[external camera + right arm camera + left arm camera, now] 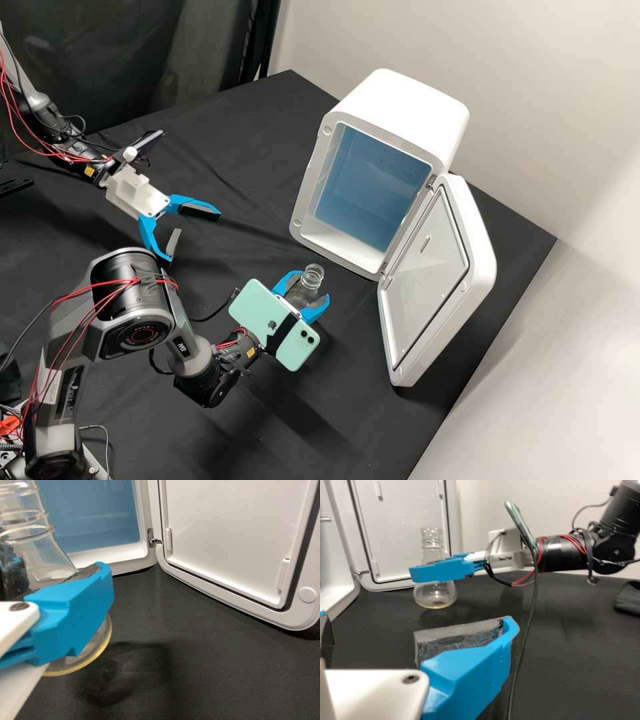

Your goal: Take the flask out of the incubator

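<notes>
Room: a pale wall (533, 67) behind and to the right, a dark curtain (133, 53) at the back left.
Worktop: a black cloth-covered worktop (267, 153) that carries the arms and the incubator.
Left claw: the left claw (193, 235) is at the far left of the high view, held above the worktop, well apart from the flask. Its blue fingers are spread wide with nothing between them.
Right arm: it comes in from the near left corner, with red wires along it and a mint-green phone (273, 323) strapped on behind the claw.
Right claw: the right claw (305, 293) is closed on the flask, one blue finger on each side of the sloping body below the neck.
Flask: a clear glass conical flask (312, 275) with a threaded neck and no cap. It is held upright outside the incubator, just in front of the opening. Its base is just clear of the worktop.
Incubator: a white incubator (400, 107) right of the flask, with a pale blue chamber (367, 187) inside.
Door: the door (433, 287) is hinged on the right side and swung fully open, its lower corner on the worktop.
</notes>
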{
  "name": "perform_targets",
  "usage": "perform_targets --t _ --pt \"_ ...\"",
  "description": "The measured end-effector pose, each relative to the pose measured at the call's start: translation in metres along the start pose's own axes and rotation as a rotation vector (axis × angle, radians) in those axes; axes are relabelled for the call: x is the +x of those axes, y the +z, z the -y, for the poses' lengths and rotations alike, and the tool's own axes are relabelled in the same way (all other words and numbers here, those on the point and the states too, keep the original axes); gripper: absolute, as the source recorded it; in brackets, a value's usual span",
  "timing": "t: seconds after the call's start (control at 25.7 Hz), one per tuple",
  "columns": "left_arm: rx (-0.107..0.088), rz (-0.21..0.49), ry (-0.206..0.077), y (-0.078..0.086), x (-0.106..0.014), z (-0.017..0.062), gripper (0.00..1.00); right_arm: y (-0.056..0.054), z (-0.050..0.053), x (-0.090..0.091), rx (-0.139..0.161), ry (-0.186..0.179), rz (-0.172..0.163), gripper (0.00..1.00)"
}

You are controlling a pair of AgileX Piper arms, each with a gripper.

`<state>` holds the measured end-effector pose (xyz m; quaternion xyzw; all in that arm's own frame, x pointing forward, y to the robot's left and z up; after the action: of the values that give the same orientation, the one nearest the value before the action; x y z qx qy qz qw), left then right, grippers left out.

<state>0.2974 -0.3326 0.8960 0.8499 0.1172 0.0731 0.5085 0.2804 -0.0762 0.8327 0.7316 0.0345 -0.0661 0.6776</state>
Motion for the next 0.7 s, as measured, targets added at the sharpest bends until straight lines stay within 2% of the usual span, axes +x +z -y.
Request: perform_targets --t 0.12,0.27,0.47,0.7 --pt "-0.002 0.001 0.000 0.0001 -0.0002 0.0002 1.00 -0.0001 0.0002 0.0000 -0.004 -0.002 -0.001 0.00" --pt "-0.023 0.004 -0.004 0.0013 -0.0005 0.0015 1.00 -0.0001 0.0002 0.0000 -0.009 -0.002 -0.001 0.00" --pt "-0.026 0.007 -0.004 0.0020 -0.0001 0.0020 1.00 -0.0003 0.0006 0.0000 -0.025 -0.006 -0.004 0.00" --pt "-0.029 0.006 -0.011 0.0011 0.0010 0.0046 1.00 -0.0018 0.0065 0.0007 -0.053 -0.055 -0.028 0.00"
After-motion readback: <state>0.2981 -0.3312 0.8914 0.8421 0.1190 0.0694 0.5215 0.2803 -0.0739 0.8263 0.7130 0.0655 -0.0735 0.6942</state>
